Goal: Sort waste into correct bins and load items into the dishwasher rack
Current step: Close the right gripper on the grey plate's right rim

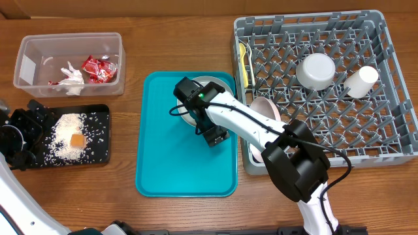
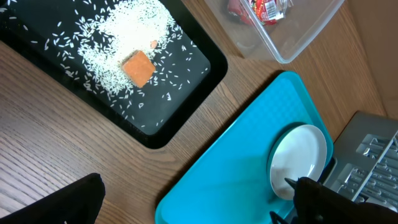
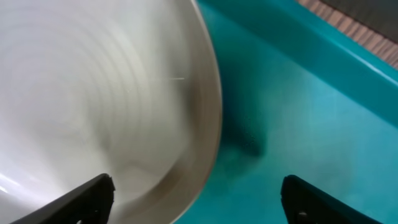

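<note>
While its fingers stand spread, the right end effector (image 3: 198, 199) straddles the rim of the grey round plate (image 3: 93, 81), one finger over the plate and the other over the teal serving tray (image 3: 298, 112) beneath. The dishwasher rack (image 1: 392, 130) stands just beyond the tray. The left end effector (image 1: 26, 136), likewise spread, is high above the black tray (image 1: 98, 153).

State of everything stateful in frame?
left hand: open, empty
right hand: open, straddling rim of grey plate
grey plate: on teal tray, not racked
white bowl: upside down in rack
cup: in rack
pink plate: standing in rack
yellow cutlery: in rack
clear tub: holds red wrapper, napkin
black tray: holds rice, orange cube
</note>
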Robot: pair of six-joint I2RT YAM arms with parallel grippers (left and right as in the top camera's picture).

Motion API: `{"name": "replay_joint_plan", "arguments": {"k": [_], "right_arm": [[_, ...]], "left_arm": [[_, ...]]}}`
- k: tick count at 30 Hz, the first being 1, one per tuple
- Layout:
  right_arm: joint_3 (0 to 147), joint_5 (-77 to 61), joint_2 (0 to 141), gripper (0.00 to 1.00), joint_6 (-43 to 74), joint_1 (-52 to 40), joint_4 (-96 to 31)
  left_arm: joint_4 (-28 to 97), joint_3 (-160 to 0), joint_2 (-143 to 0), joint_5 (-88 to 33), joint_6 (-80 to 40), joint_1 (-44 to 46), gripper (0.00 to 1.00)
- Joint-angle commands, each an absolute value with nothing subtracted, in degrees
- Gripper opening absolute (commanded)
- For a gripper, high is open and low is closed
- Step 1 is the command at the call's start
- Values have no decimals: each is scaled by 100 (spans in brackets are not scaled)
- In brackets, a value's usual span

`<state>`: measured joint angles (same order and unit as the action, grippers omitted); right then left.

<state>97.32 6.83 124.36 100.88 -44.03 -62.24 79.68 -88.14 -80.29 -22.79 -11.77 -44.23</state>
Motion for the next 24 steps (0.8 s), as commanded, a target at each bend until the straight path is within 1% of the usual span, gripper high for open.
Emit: {"name": "replay_joint_plan", "arguments": {"k": [1,3,6,10,12,15,18,20,24], "right_arm": [[9708,716,12534,83,10186,-4451,-6154],[9708,543,12648,80,10184,-4451,-6114],[9708,244,12831,78,10180,-4451,-6023],[9708,95,12938,71,10158,-4471,-5883],[9708,95,12938,67,10158,-4495,-5854],[9712,93,12938,59,10134,-4499,-5854],[9717,93,12936,51,9815,-4497,-5795],[9725,91,12936,43,9612,-4497,-5791],[9815,93,12934,20,9334,-4497,-5841]], "left_arm": [[7964,-8779,-8020,-2375,-1048,-4370,100],[7964,-8779,-8020,-2375,-1046,-4370,100],[7964,-8779,-8020,-2375,-1048,-4370,100],[7964,-8779,-8020,-2375,-1048,-4370,100],[7964,-8779,-8020,-2375,-1046,-4370,100],[7966,-8779,-8020,-2375,-1048,-4370,100],[7964,-8779,-8020,-2375,-1046,-4370,100],[7964,-8779,-8020,-2375,-1048,-4370,100],[7964,-8779,-8020,-2375,-1048,-4370,100]]}}
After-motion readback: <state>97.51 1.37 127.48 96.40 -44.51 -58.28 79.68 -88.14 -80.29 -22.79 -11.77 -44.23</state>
